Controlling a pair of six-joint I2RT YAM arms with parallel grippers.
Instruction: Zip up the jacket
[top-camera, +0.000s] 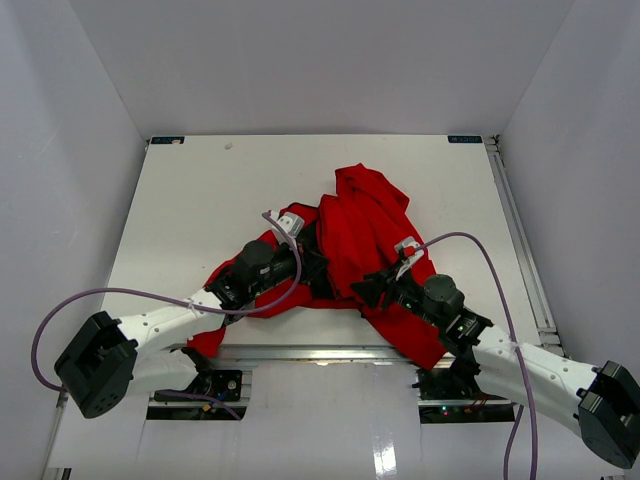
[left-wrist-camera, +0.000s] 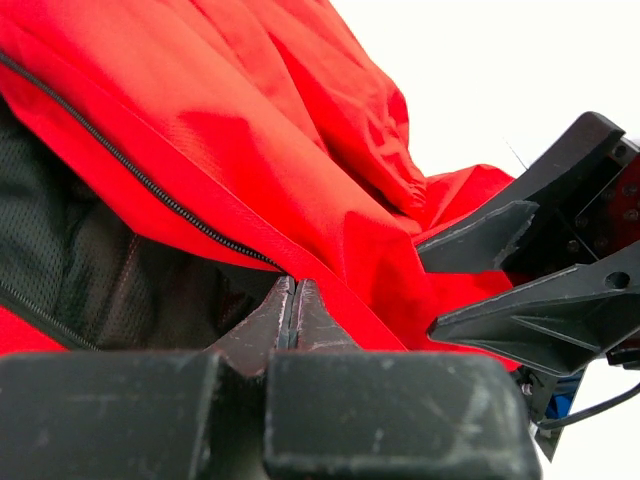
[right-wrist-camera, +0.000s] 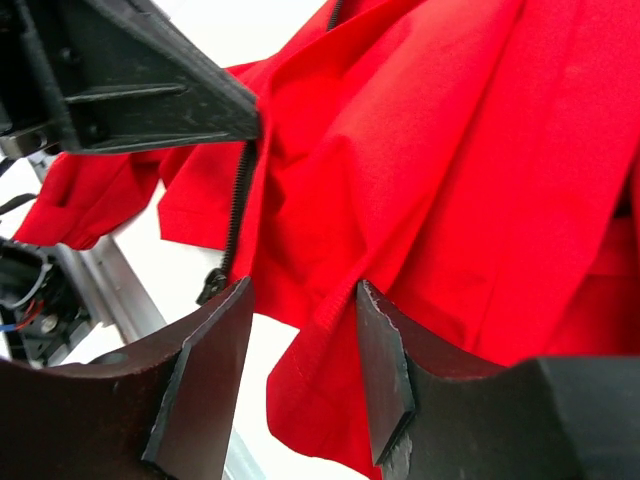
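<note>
- The jacket (top-camera: 365, 225) lies crumpled in the middle of the table (top-camera: 200, 200), toward the near edge and between the two arms, with its front open.
- The left gripper (left-wrist-camera: 290, 312) has its fingers pressed together on the jacket's front edge, right beside the zipper (right-wrist-camera: 238, 205) teeth. It appears to pinch that edge and hold it up off the table.
- The right gripper (right-wrist-camera: 303, 290) stands with its jaws apart and grips nothing. A fold of red hem lies just beyond the gap.
- The slider (right-wrist-camera: 212, 285) (a small dark tab at the low end of the teeth) hangs just beside one of the right gripper's fingers.
- The step in hand, as I judge it, is getting the right gripper onto that slider. The tab alone should sit between the fingers before they close, not the loose hem.
- The pinched edge should be held taut, so the teeth run straight for the pull.
- Whether the slider has both rows of teeth seated is unclear, since the right wrist view shows one row only.
- The left wrist view shows two rows spreading apart over dark mesh lining (left-wrist-camera: 90, 260), and where they meet is hidden behind the closed fingers.
- In the top view the right gripper's fingers show dark against the red cloth and the left's are against the dark lining, and sleeves cannot be told from body.
</note>
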